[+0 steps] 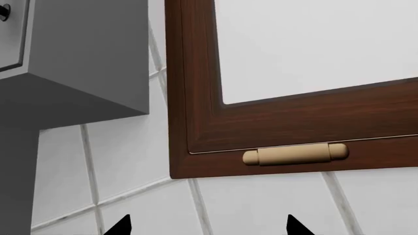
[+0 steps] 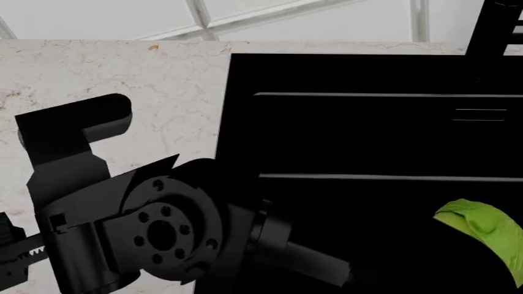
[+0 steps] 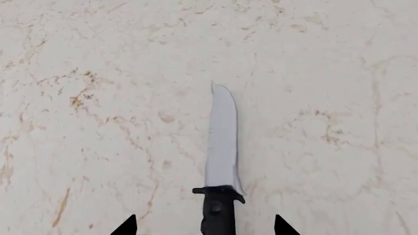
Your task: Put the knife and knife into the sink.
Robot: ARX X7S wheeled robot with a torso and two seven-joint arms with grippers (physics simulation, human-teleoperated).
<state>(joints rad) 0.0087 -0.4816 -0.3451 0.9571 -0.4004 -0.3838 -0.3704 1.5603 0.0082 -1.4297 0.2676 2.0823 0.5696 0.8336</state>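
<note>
A knife point(image 3: 222, 147) with a silver blade and a dark handle lies flat on the pale marble counter point(image 3: 98, 98). My right gripper point(image 3: 204, 226) is open just above it. Its two fingertips stand on either side of the handle, well apart from it. The other knife is out of view. The sink point(image 2: 368, 135), a large glossy black basin, fills the right of the head view. My left gripper point(image 1: 209, 226) is open and empty, raised and facing the tiled wall. My right arm point(image 2: 155, 226) crosses the lower left of the head view.
A lime-green object point(image 2: 482, 226) lies in the sink at the lower right. In the left wrist view a dark wooden window frame point(image 1: 196, 122) with a tan hinge point(image 1: 294, 154) and a grey cabinet point(image 1: 78, 58) sit on the white tiled wall point(image 1: 261, 205).
</note>
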